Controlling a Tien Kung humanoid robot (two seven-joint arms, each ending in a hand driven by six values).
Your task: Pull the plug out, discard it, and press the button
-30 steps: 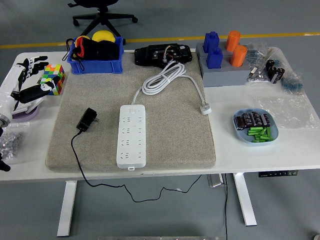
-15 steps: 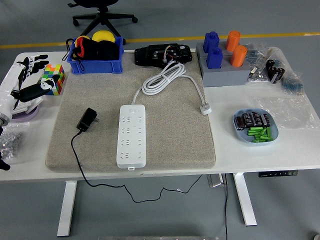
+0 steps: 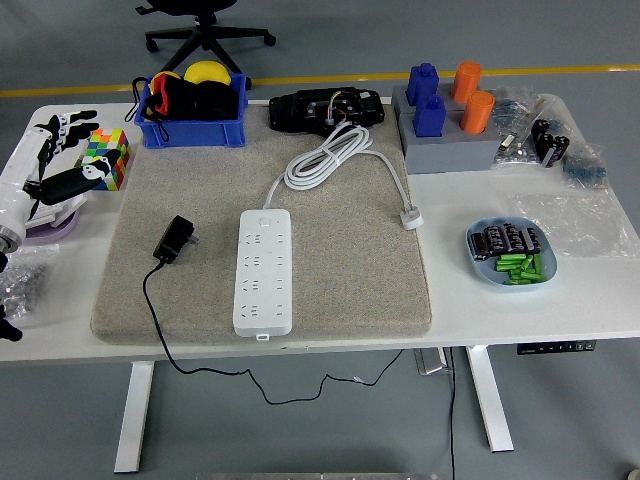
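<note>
Robot hand [image 3: 55, 160], left, plainly in view: at the desk's [image 3: 500, 300] far-left edge, fingers spread and loose, grasping nothing, hovering beside a multicoloured cube [image 3: 108, 157] and above a pale purple disc [image 3: 55, 225]; of the right hand only black fingertips are in sight, at the left edge of the view. Plug [image 3: 175, 240], black adapter type: lying free on the grey mat [image 3: 350, 270], to the right of the robot hand and nearer the desk's front, well apart from it, its black cord [image 3: 160, 330] trailing off the mat's front edge and under the desk. Power strip [image 3: 264, 270], white: flat on the mat just beyond the plug, farther still from the hand; no plug appears seated in its sockets, so the pulling step looks done and the button remains. The switch itself is too small to pick out with certainty. Hazards, as judged: a reach rightward could clip the cube or drag the loose cord, shifting the plug; a broad five-fingered press could land on a socket face instead of the button; a push off-centre could slide the unfixed strip across the mat.
</note>
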